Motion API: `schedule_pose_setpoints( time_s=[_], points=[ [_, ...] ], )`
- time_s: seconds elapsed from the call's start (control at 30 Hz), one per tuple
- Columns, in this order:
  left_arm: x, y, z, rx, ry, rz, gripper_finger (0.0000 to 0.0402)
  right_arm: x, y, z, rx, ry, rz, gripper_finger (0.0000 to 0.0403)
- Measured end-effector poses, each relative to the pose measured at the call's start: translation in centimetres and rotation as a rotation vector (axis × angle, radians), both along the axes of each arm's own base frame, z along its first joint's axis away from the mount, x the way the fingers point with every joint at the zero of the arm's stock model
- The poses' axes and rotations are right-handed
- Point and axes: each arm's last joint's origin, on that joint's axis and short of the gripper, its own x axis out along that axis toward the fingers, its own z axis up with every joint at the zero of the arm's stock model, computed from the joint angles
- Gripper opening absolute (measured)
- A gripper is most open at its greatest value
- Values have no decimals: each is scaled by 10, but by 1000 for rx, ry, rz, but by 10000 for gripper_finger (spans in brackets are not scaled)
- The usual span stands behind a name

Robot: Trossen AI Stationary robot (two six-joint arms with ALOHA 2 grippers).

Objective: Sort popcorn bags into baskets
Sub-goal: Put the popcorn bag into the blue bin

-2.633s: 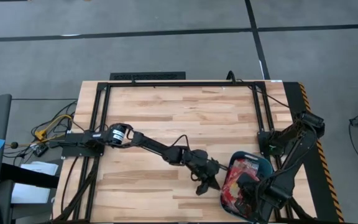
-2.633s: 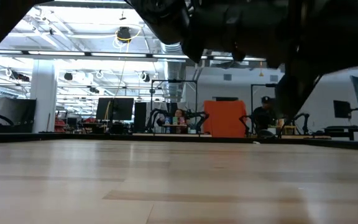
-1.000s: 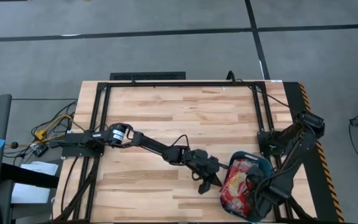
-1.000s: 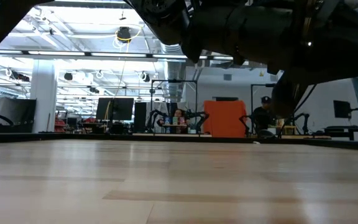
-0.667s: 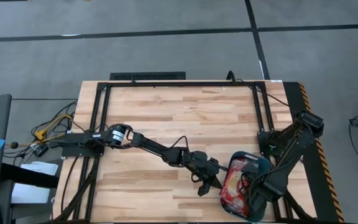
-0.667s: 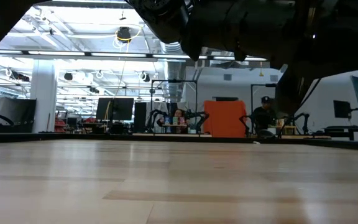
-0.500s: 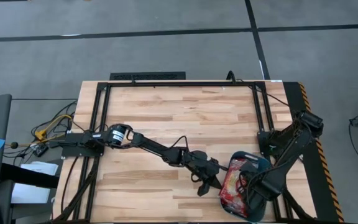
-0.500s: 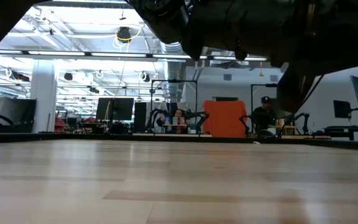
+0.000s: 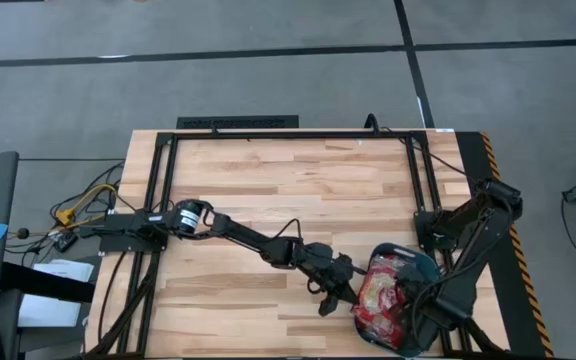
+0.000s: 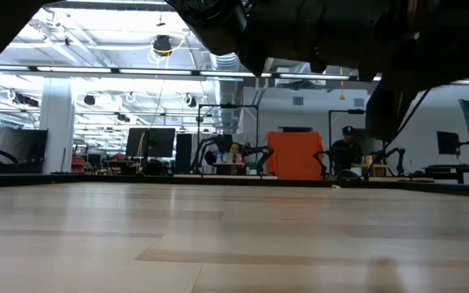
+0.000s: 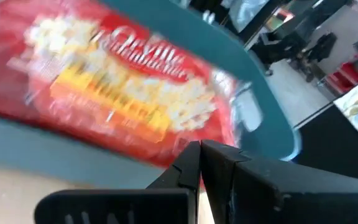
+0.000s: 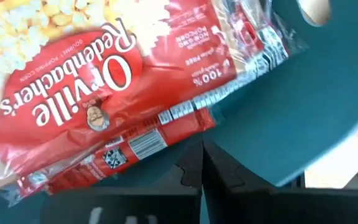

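Right gripper (image 9: 408, 318) sits lower right of the high view, over the right side of the basket (image 9: 425, 262), fingers pressed together, holding nothing; the wrist view shows them shut just above the bags (image 12: 98, 93). Over the last second it slid around inside the basket and ended slightly further right, still empty.

Left gripper (image 9: 330, 300) is just left of the basket edge, bottom centre, also shut and empty, barely moved.

Bags (image 9: 380, 295) lie piled in the basket, top one label-up and now more uncovered than a couple of seconds ago. No bags visible on the table (image 9: 288, 180). Sorting looks finished or nearly so; the arms seem to be tidying or about to pull away.
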Motion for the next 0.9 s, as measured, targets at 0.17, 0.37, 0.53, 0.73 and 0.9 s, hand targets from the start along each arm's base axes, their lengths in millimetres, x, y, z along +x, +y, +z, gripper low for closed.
schedule_pose_setpoints(
  time_s=[0.17,0.37,0.53,0.73,0.9],
  points=[
    [-4,12,-2,143,135,115,0,-6,4,4,0,-11,-30,34],
    [-7,18,10,240,119,208,0,-9,7,4,-30,-70,-25,19],
    [-8,3,14,183,71,186,0,-7,6,4,-58,-118,-14,15],
    [-10,-20,10,184,5,106,0,-1,4,4,-89,-220,-2,33],
    [-10,-26,8,167,-29,76,0,18,0,5,-126,-383,23,31]
  ],
)
